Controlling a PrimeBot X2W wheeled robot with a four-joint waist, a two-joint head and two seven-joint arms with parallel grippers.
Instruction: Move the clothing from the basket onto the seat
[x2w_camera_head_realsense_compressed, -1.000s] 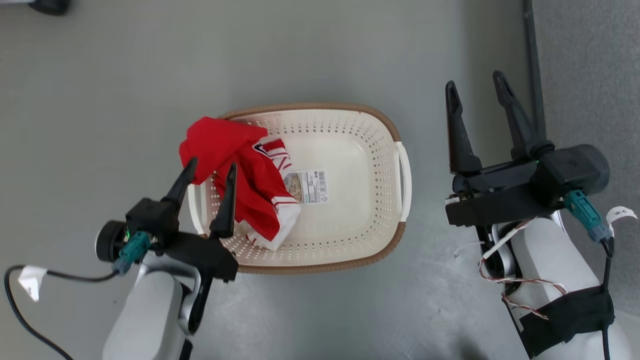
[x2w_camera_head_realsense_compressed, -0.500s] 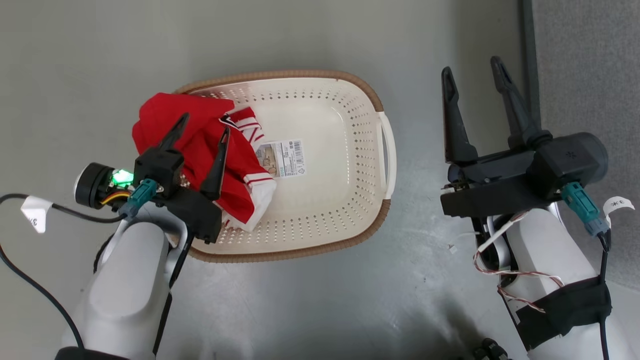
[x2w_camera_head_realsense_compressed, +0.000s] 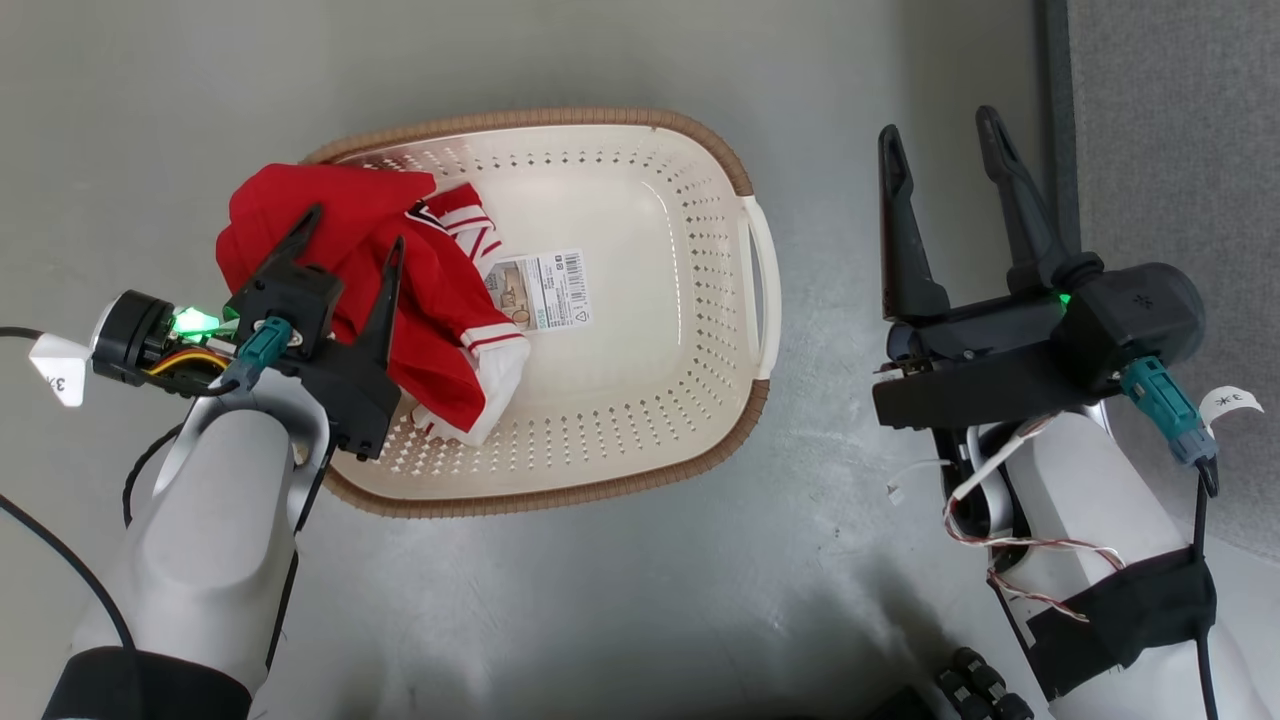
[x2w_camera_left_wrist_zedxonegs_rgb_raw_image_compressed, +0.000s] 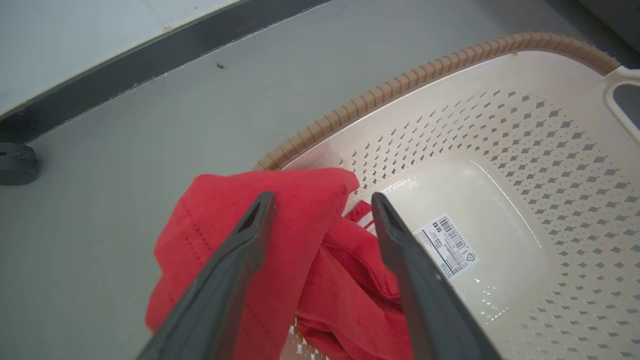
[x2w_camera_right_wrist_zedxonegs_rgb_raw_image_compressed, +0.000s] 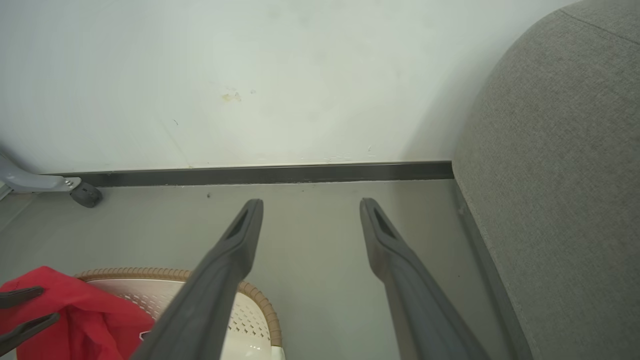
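Between the left gripper's (x2w_camera_head_realsense_compressed: 355, 228) wide-spread fingers lies the clothing (x2w_camera_head_realsense_compressed: 445, 320), a red heap bunched at the end of the basket (x2w_camera_head_realsense_compressed: 560, 118) nearest that gripper and spilling over the brown rim. A second ago those tips reached only the heap's edge. Now they lie well over it, the jaws just as far apart and clamped on nothing. The head camera has swung as well, so the basket's shift in that view is no move of the basket. A green light now glows on the left wrist. The right gripper (x2w_camera_head_realsense_compressed: 938, 125) hangs off the basket's far side much as it did, jaws wide, with bare floor (x2w_camera_head_realsense_compressed: 620, 620) between them.

The left wrist view gives what the head view cannot. A red fold sits in the gap between the fingers, and the label (x2w_camera_left_wrist_zedxonegs_rgb_raw_image_compressed: 452, 245) lies just past the right-hand one. I cannot tell whether the fingers touch the cloth. The right wrist view adds a wall (x2w_camera_right_wrist_zedxonegs_rgb_raw_image_compressed: 250, 75) and dark skirting (x2w_camera_right_wrist_zedxonegs_rgb_raw_image_compressed: 300, 173) ahead of its jaws. The grey seat (x2w_camera_right_wrist_zedxonegs_rgb_raw_image_compressed: 560, 175) is off to their right, and a castor (x2w_camera_right_wrist_zedxonegs_rgb_raw_image_compressed: 86, 195) is far to their left.
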